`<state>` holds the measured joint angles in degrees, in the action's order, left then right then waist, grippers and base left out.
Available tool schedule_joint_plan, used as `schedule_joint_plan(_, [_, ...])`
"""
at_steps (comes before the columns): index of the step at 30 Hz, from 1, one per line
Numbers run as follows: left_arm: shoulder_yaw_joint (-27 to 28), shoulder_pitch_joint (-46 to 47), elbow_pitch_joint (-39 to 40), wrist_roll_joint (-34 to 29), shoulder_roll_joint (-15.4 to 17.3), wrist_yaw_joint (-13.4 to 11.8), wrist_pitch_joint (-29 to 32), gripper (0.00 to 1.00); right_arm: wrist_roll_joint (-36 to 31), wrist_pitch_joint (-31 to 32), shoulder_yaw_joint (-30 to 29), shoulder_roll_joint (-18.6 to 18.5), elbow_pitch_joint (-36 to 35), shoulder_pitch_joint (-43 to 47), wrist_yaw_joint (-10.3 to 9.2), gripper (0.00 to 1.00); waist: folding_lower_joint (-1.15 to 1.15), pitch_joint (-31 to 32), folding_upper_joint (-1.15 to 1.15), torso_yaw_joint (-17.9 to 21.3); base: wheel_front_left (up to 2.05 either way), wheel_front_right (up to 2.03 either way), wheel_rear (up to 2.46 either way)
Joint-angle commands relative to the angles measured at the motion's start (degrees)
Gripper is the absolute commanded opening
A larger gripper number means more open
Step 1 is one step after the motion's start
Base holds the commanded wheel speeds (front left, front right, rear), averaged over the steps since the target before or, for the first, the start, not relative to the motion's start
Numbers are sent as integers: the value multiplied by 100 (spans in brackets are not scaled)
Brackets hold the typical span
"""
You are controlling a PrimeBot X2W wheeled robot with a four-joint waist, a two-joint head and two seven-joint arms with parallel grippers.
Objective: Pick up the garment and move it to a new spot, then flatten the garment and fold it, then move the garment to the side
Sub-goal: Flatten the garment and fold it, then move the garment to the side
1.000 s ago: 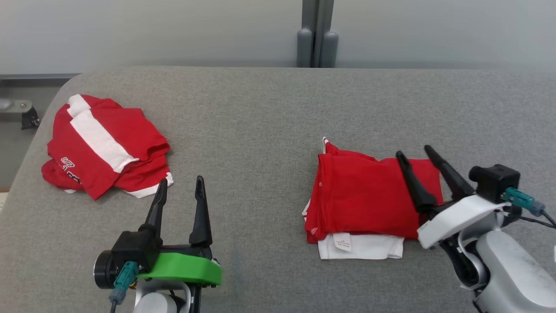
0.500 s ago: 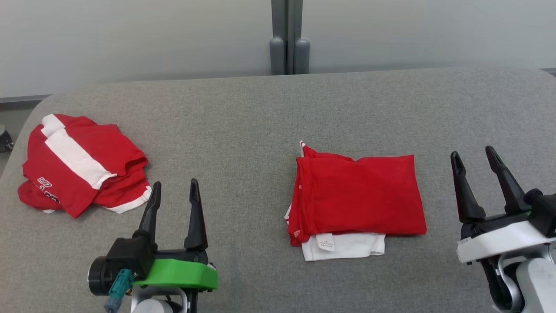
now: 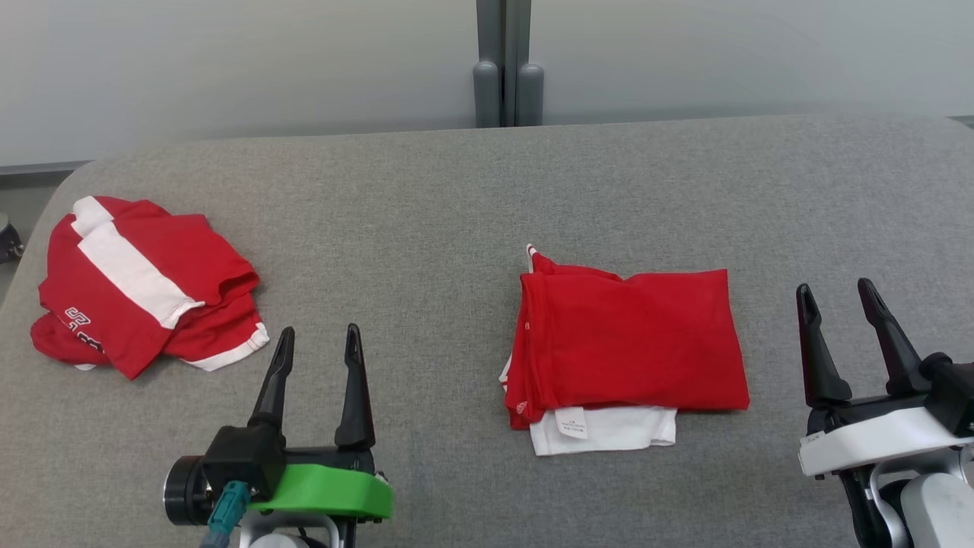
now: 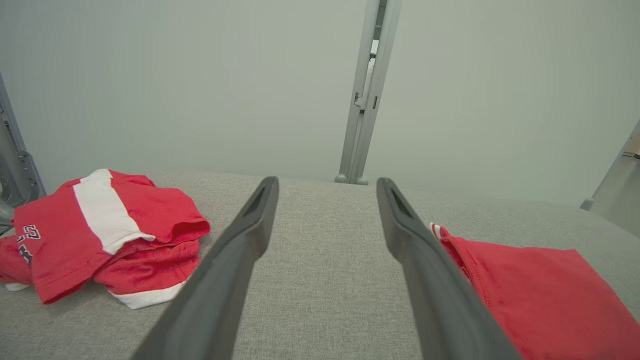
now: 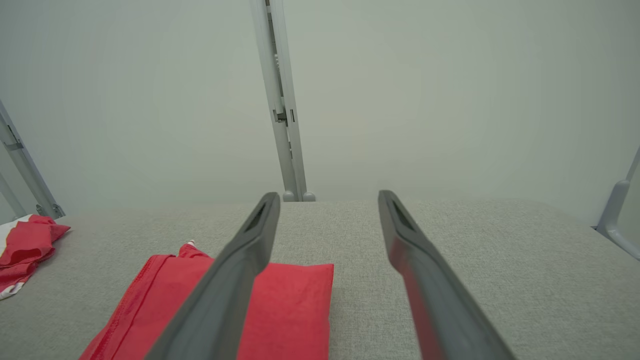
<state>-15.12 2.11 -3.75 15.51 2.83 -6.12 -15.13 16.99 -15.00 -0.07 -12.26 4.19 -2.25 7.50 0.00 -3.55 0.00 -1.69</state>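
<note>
Garment [image 3: 631,342]: folded, centre-right, on desk [image 3: 456,190]
Left gripper [image 3: 319,329]: spread, empty
Right gripper [image 3: 835,285]: spread, empty
Risk: one-sided grab may unfold the loose white layer

— What was the bench [image 3: 456,198] covered in?
— Grey woven cloth, matt, with a coarse weave.
— And the folded garment [image 3: 631,342]?
— Soft red knit, matt, over a white cloth layer. Left of it, the crumpled garment [image 3: 137,289] was similar red-and-white cloth.
— The grippers?
— The left gripper [image 3: 319,329] had matt dark fingers [image 3: 350,396] and a smooth green plastic mount [image 3: 327,491]. The right gripper [image 3: 834,286] had a white casing [image 3: 875,441] with a slight sheen.
</note>
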Motion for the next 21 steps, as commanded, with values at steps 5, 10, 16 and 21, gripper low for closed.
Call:
schedule_joint_plan(5, [-49,76,-7,-10,14,-27,1,100,-9,-22,-25,-19,286,-40,-3,100,0,-111,0,-80,0,0,0])
schedule_joint_plan(10, [-177,236,-14,11,15,-36,1,100,5,-21,68,-17,927,-320,-3,100,0,-386,0,-214,0,0,0])
schedule_joint_plan(16, [-405,429,3,26,14,-90,0,100,386,-3,297,-55,1936,-759,-3,100,0,-698,0,-428,0,0,0])
schedule_joint_plan(21, [-485,565,23,50,15,-174,1,100,771,17,502,-102,2589,-1097,-3,100,0,-883,0,-573,0,0,0])
